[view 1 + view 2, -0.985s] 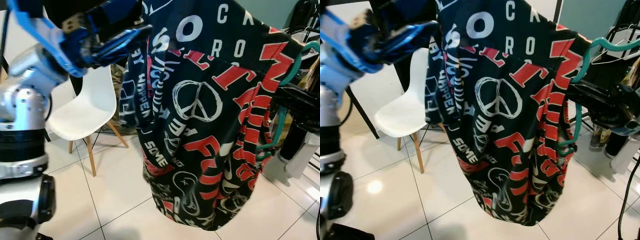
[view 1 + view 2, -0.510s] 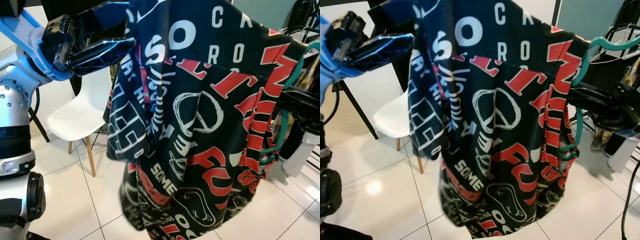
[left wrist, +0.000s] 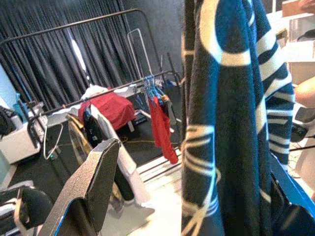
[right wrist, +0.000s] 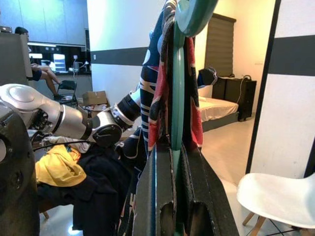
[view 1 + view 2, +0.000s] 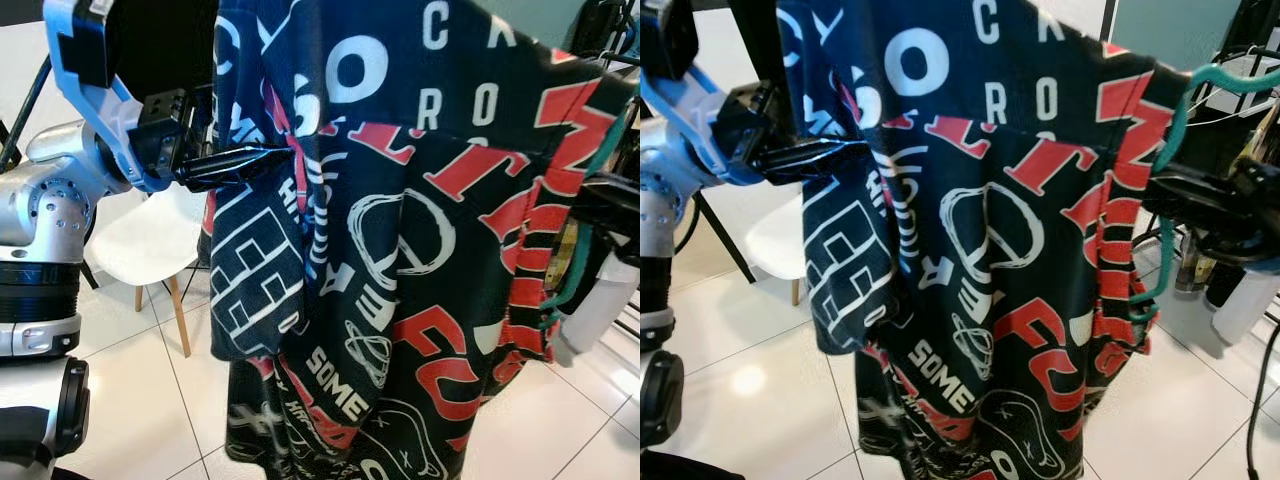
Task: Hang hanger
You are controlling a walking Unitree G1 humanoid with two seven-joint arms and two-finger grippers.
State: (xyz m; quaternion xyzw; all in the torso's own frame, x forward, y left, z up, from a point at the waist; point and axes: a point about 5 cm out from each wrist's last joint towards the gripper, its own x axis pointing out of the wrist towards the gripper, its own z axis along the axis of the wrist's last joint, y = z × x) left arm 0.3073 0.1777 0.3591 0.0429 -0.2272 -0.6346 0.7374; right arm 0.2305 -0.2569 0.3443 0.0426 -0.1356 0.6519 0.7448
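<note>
Hanger: one teal plastic hanger, its hook curving up at the far right of the head views, its frame running down inside the right edge of a shirt. The shirt is black, covered with white and red lettering and a white peace sign, and it hangs in folds that take up most of the scene, dropping past the lower edge of the head views.

At the left, the left gripper is raised on its silver and blue arm, with its black fingers pointing right into the shirt's left sleeve. In the left wrist view one finger stands well apart from the cloth, so the claw is spread wide and grips nothing.

Behind the left arm stands one white chair on wooden legs. White floor tiles lie open below and left of the shirt.

At the right, the right gripper holds the hanger; the right wrist view shows its two fingers pressed together around the teal bar, with the shirt draped over it. Dark stands and a white object crowd the right edge just beside that gripper.

In the left wrist view, one clothes rack holds a red garment.
</note>
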